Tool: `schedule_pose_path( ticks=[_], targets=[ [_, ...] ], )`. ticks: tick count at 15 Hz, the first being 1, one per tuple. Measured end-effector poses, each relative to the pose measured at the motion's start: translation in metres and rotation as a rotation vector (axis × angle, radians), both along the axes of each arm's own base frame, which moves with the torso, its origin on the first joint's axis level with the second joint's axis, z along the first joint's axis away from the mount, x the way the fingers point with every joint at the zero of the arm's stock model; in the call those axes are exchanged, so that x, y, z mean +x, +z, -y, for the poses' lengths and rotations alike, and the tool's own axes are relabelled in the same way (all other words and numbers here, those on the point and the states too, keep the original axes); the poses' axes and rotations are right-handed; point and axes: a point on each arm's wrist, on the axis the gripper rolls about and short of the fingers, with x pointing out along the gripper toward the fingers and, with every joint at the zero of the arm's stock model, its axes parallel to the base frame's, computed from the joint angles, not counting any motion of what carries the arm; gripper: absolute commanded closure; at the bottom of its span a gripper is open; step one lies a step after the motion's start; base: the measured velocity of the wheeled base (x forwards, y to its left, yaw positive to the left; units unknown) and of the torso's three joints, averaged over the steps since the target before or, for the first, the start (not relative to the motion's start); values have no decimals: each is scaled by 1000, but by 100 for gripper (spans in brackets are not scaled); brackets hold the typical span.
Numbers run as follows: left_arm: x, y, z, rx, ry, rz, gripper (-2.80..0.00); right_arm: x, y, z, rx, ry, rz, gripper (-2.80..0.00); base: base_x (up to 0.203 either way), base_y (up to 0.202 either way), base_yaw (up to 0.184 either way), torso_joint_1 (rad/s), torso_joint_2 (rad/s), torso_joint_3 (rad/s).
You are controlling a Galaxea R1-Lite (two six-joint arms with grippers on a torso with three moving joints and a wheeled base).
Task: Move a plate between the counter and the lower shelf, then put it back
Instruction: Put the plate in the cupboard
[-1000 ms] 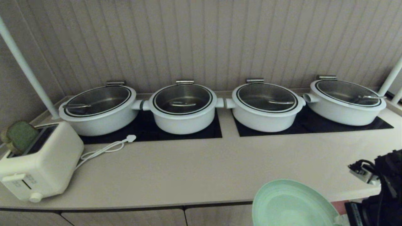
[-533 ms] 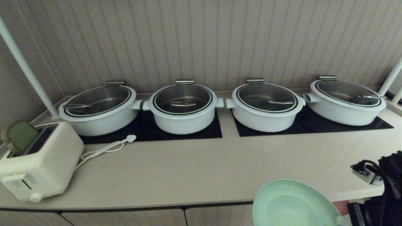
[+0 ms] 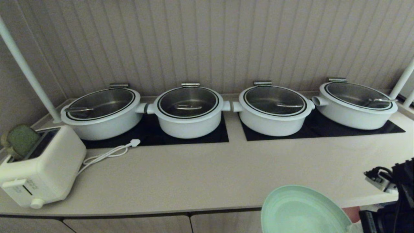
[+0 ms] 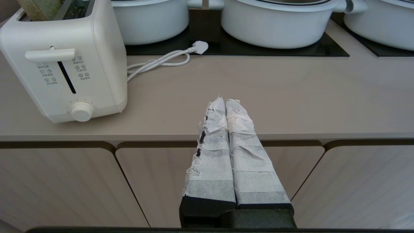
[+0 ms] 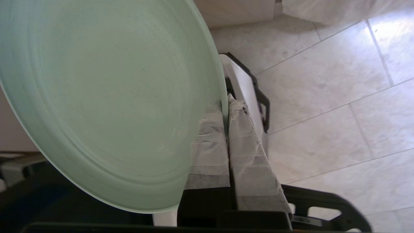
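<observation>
The pale mint-green plate [image 3: 302, 212] hangs tilted in front of the counter [image 3: 200, 174], its rim reaching above the counter's front edge at the lower right of the head view. My right gripper [image 5: 226, 103] is shut on the plate's [image 5: 106, 97] rim, with one taped finger on each face. The right arm [image 3: 399, 194] shows as a dark mass at the right edge. My left gripper [image 4: 225, 102] is parked shut and empty in front of the counter [image 4: 291, 97], level with its edge. The lower shelf is out of view.
Several white lidded pots [image 3: 189, 111] stand in a row on black hob panels [image 3: 317, 131] at the back. A white toaster [image 3: 38, 168] with a loose cord [image 3: 110, 152] sits at the left. Closed cabinet doors [image 4: 64, 184] lie below; tiled floor [image 5: 323, 97] lies under the plate.
The dark part of the right arm has slid slightly toward the right edge of the head view. The plate has shifted only marginally with it. The left arm is still.
</observation>
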Motion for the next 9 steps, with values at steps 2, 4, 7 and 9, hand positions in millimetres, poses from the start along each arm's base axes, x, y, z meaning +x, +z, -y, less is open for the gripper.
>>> schedule_pose_path(
  ticks=[2, 4, 7, 9],
  targets=[
    [0, 0, 0, 0, 0, 0, 0, -2, 0, 0, 5, -9, -2, 0, 0, 0, 0, 0, 0, 0],
    [0, 0, 0, 0, 0, 0, 0, -4, -2, 1, 4, -10, -9, 0, 0, 0, 0, 0, 0, 0],
    [0, 0, 0, 0, 0, 0, 0, -7, -5, 1, 1, -9, -19, 0, 0, 0, 0, 0, 0, 0],
    [0, 0, 0, 0, 0, 0, 0, -9, -6, 2, 1, -9, -23, 0, 0, 0, 0, 0, 0, 0]
  ],
)
